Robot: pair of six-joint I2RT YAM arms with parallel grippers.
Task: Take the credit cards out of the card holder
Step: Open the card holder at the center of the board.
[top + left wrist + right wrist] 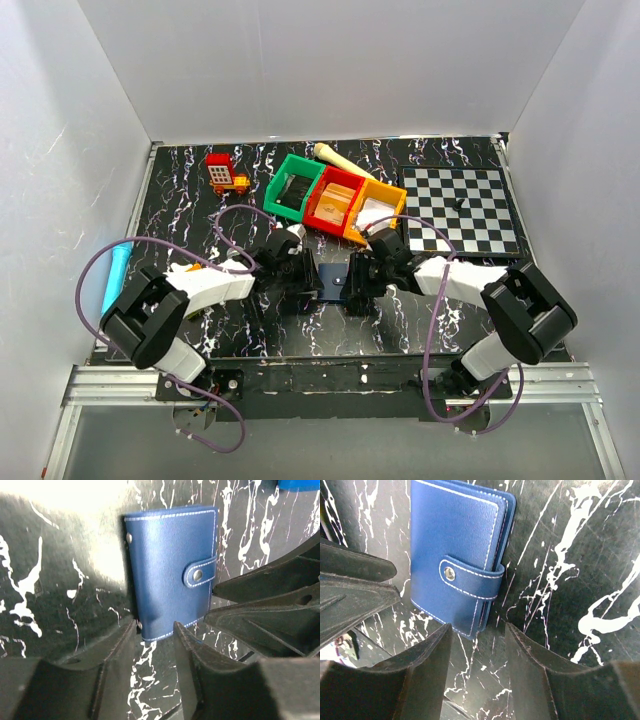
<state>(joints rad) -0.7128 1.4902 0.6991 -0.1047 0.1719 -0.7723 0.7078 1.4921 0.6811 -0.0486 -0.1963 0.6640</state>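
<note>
The card holder (170, 570) lies shut on the bench (60, 610), strap (470, 582) snapped. The left gripper (154, 639) and right gripper (479, 635) flank it, both released, likely poised to unfasten it together.

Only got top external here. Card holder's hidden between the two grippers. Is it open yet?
Observer: No. The wrist views show the card holder closed, with its snap strap fastened.
Operator: Left gripper got hold of it?
Observer: No grip that I can see. The left gripper is open, with the holder's near edge just at the mouth of its jaws.
Operator: And the right?
Observer: The right gripper is open too. In the left wrist view one of its fingers points at the strap end, very close to it. I cannot tell if they touch.
</note>
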